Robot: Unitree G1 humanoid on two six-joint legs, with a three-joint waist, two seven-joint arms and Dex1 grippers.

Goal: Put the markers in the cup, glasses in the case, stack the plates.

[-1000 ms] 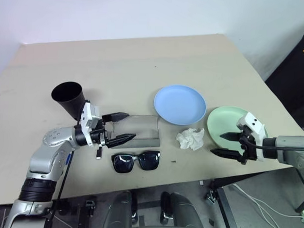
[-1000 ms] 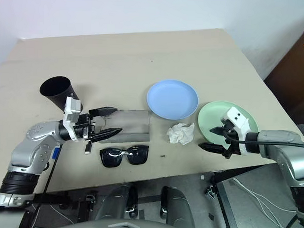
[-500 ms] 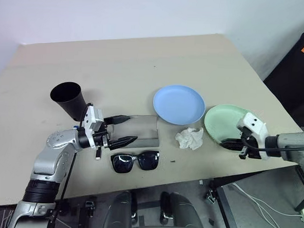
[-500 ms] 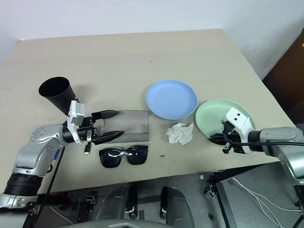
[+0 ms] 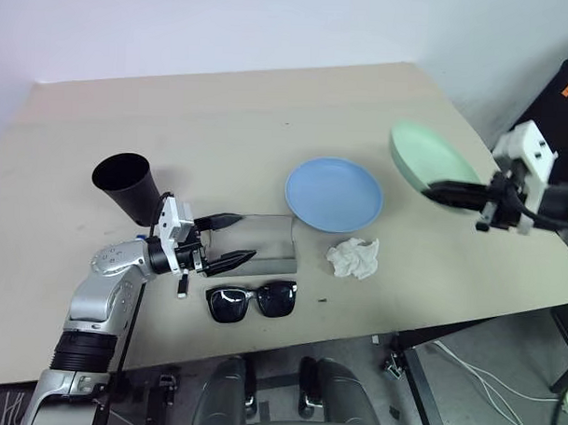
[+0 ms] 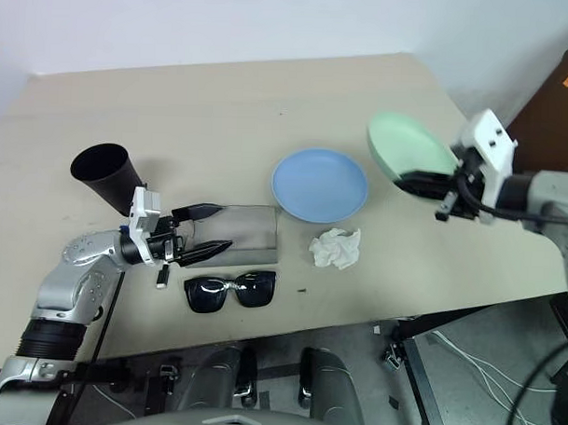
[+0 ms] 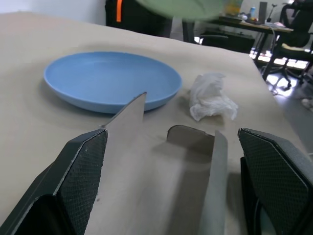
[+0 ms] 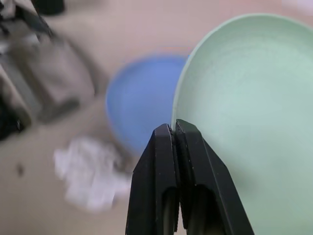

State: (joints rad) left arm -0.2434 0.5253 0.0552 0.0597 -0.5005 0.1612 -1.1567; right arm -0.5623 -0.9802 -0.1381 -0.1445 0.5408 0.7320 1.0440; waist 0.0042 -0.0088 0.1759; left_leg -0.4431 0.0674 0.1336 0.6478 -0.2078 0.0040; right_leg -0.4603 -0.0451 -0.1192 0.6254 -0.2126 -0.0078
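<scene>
Smooth plastics, soft cloth and crumpled paper on a matt tabletop

The tabletop (image 5: 222, 117) is a matt, pale beige sheet. The blue plate (image 5: 335, 194) and mint plate (image 5: 424, 154) look like smooth plastic with a faint sheen; the cup (image 5: 126, 183) is matt black. The case (image 5: 264, 244) seems soft grey-green fabric, the tissue (image 5: 354, 258) crumpled white paper, the sunglasses (image 5: 253, 300) glossy black, and the black fingers (image 7: 276, 169) finely textured.

Head stereo pair: mounted high, looking forward and down across the table (image 5: 223, 98); both eyes cover the same tabletop.

Left wrist camera: set low behind the left gripper (image 7: 171, 161), facing along its fingers to the light blue plate (image 7: 110, 78) ahead.

Right wrist camera: close behind the right gripper (image 8: 175, 129), facing the mint green plate (image 8: 234, 112) at its tips.
</scene>
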